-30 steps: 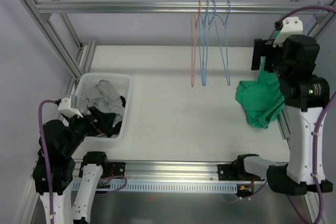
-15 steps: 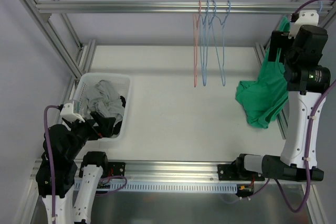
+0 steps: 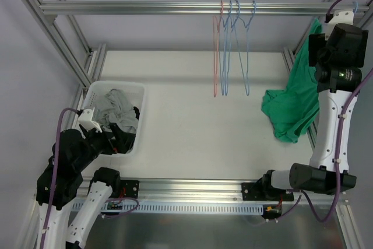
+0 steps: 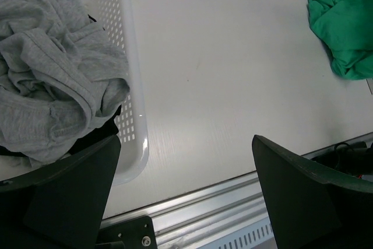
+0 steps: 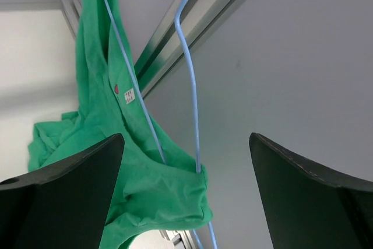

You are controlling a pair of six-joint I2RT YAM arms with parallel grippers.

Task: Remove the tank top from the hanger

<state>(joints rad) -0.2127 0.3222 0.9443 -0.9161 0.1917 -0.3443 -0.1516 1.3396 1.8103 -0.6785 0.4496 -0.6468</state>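
Fingers [image 4: 64, 196] at full spread on left gripper [image 4: 186, 138], nothing between them. Left arm folded low at near-left corner of table [image 3: 186, 121], wrist tipped forward and down. Hovers over near rim of white laundry basket [image 4: 131, 86]: one finger above basket contents, the other above bare tabletop. Inside basket, crumpled gray garment [image 4: 46, 74] lying over something dark.

Further right, on overhead aluminium rail [image 3: 145, 7], four empty wire hangers [image 3: 233, 45] close together: pink one leftmost, three blue beside it.

At far right, right arm extended almost straight up from its base, wrist raised to rail height beside frame upright. Same wide-open setting on right gripper [image 5: 186, 135], nothing held. Aimed at blue wire hanger [image 5: 187, 86], which appears between the two fingers in right wrist view but clear of both. On that hanger, at right edge of table, green tank top [image 5: 145, 190]: upper part running up along the wire, small white label showing inside neckline, lower part draped down and bunched on tabletop. Not yet off hanger. Far corner of same green fabric also visible in left wrist view, well apart from basket.
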